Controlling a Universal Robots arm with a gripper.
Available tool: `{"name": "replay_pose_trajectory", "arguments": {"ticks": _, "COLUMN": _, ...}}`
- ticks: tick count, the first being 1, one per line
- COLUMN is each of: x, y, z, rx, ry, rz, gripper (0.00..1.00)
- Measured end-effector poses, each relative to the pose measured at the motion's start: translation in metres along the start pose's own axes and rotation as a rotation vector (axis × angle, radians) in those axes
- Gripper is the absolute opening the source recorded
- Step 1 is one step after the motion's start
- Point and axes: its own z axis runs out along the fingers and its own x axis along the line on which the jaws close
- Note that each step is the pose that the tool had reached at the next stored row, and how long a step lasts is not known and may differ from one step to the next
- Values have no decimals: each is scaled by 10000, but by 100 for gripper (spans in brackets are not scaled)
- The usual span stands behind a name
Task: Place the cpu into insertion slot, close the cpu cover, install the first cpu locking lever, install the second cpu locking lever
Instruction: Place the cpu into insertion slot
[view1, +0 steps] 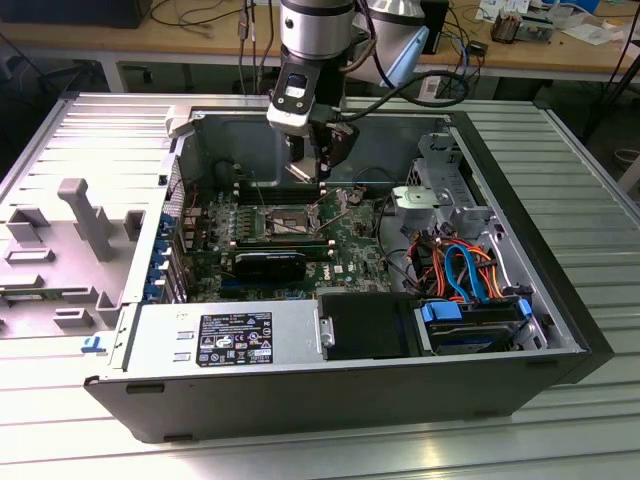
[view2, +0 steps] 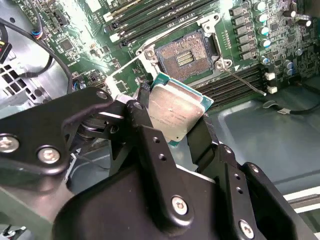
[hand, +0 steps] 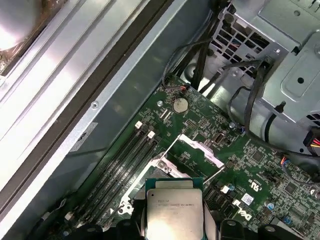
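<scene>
Right now the gripper (view2: 172, 120) is clenched on the cpu (view2: 176, 107). Its black fingers (view2: 145, 125) pinch opposite edges, and the chip hangs tilted above the insertion slot (view2: 186, 54) without touching it. In the first wrist view, lines of small print cross the chip's grey top, too fine to make out. The slot lies bare with its contacts showing, the cpu cover (hand: 200, 146) is lifted off it, and two thin levers (view2: 245, 82) stick out free beside it.

The open computer case (view1: 560, 300) holds the green board (view1: 350, 250). A black graphics card (view1: 270, 265) sits on the near side of the slot. A power supply (view1: 160, 335) with a black-and-white label (view1: 235, 340) is at the near edge. Blue and orange cables (view1: 460, 270) lie toward the exterior view's right.
</scene>
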Motion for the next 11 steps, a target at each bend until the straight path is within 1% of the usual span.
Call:
{"name": "replay_pose_trajectory", "arguments": {"ticks": 1, "x": 0, "y": 0, "z": 9, "rx": -12, "ry": -21, "rz": 701, "gripper": 54}}
{"name": "replay_pose_trajectory", "arguments": {"ticks": 5, "x": 0, "y": 0, "z": 11, "rx": -15, "ry": -28, "rz": 923, "gripper": 54}}
{"name": "replay_pose_trajectory", "arguments": {"ticks": 11, "x": 0, "y": -1, "z": 16, "rx": -23, "ry": -43, "rz": 1421, "gripper": 54}}
